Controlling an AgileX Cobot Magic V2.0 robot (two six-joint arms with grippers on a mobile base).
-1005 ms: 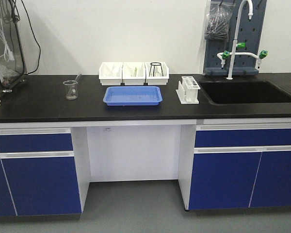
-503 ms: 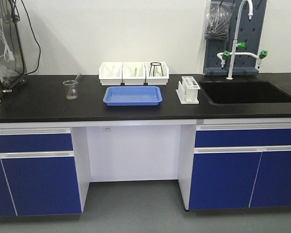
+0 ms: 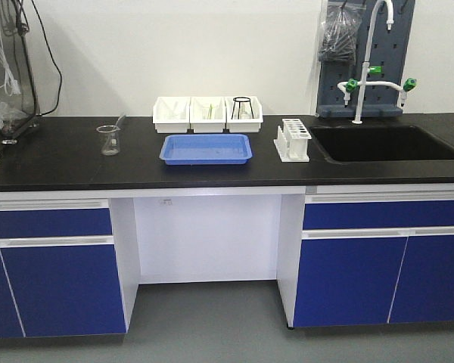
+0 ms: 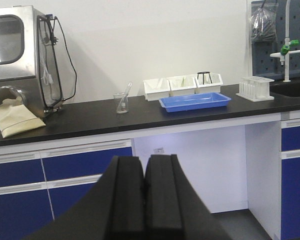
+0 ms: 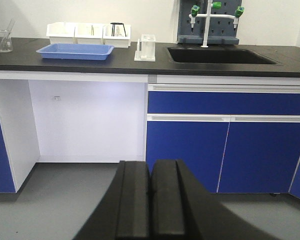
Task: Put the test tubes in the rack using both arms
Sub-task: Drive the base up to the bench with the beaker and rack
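The white rack (image 3: pixel 293 141) stands on the black bench between the blue tray (image 3: pixel 206 149) and the sink; it also shows in the left wrist view (image 4: pixel 255 88) and the right wrist view (image 5: pixel 146 47). The test tubes are too small to make out from this distance. Both arms hang well short of the bench, low in front of the cabinets. My left gripper (image 4: pixel 145 162) is shut, its pads pressed together with nothing between them. My right gripper (image 5: pixel 150 165) is likewise shut and holds nothing.
Three white bins (image 3: pixel 207 113) sit behind the tray, one holding a black wire tripod (image 3: pixel 243 107). A glass beaker (image 3: pixel 109 140) with a rod stands to the left. The sink (image 3: pixel 386 144) and tap (image 3: pixel 367 60) lie right. A steel cabinet (image 4: pixel 20 50) stands far left.
The front view has shifted by a few pixels. Nothing on the bench has moved.
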